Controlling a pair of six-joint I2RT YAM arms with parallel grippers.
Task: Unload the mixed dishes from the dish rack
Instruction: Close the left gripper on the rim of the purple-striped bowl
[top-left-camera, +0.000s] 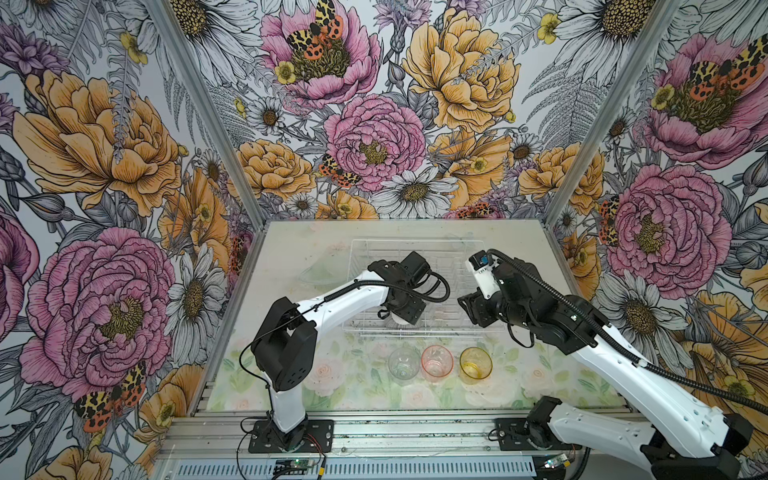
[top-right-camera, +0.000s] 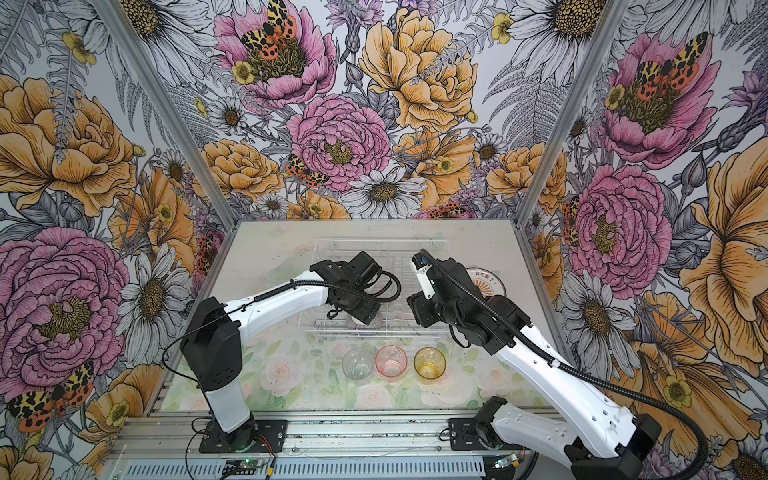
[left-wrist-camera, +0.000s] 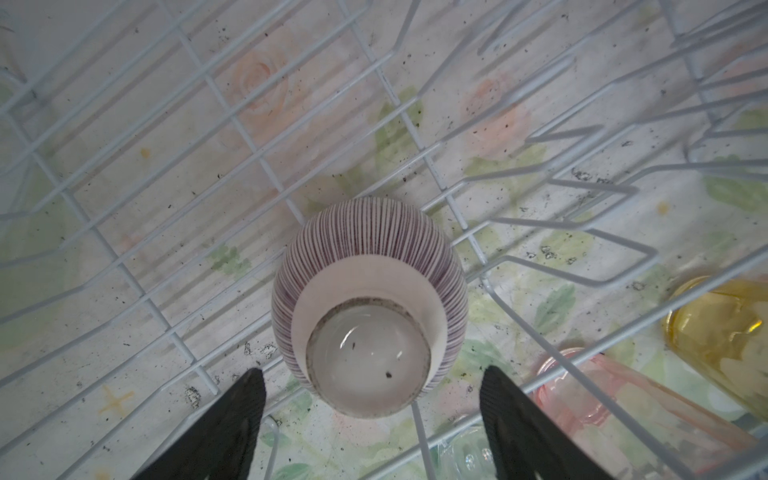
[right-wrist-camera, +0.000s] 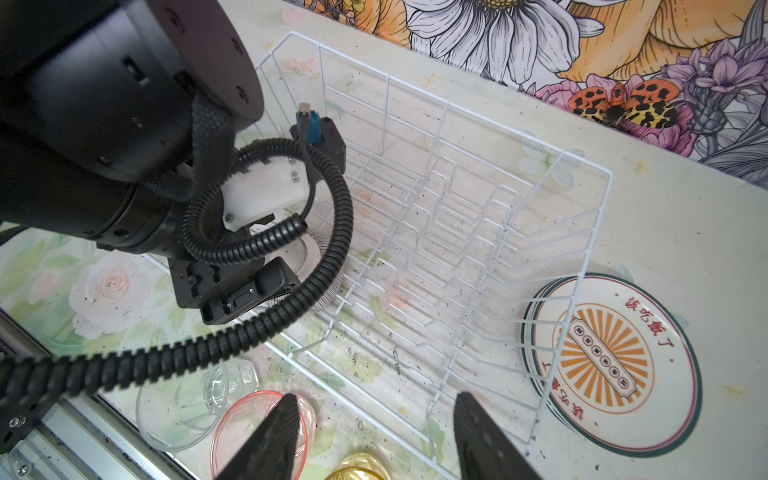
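The unloading looks nearly finished. The large white wire dish rack (right-wrist-camera: 415, 232) holds a single dish: a small purple-striped bowl with a white foot (left-wrist-camera: 370, 307), upside down on the grid floor by the rack's 6 o'clock rim. The plate prongs stand bare.

On the pale floral bench (top-left-camera: 357, 390), a clear glass tumbler (top-left-camera: 404, 363), a pink glass tumbler (top-left-camera: 436, 360) and an amber glass tumbler (top-left-camera: 476, 362) stand in a row at the rack's 6 o'clock. A stack of round white dark-rimmed plates (right-wrist-camera: 611, 365), with the orange sunburst one on top, lies flat at its 3 o'clock, just beside the wire wall. I cannot tell how many are stacked.

The left jaws stand wide apart, one on each side of the bowl's foot, touching and holding nothing. The right jaws hang about half open and empty above the rack's 4 o'clock corner. Only lifting out the bowl seems left.
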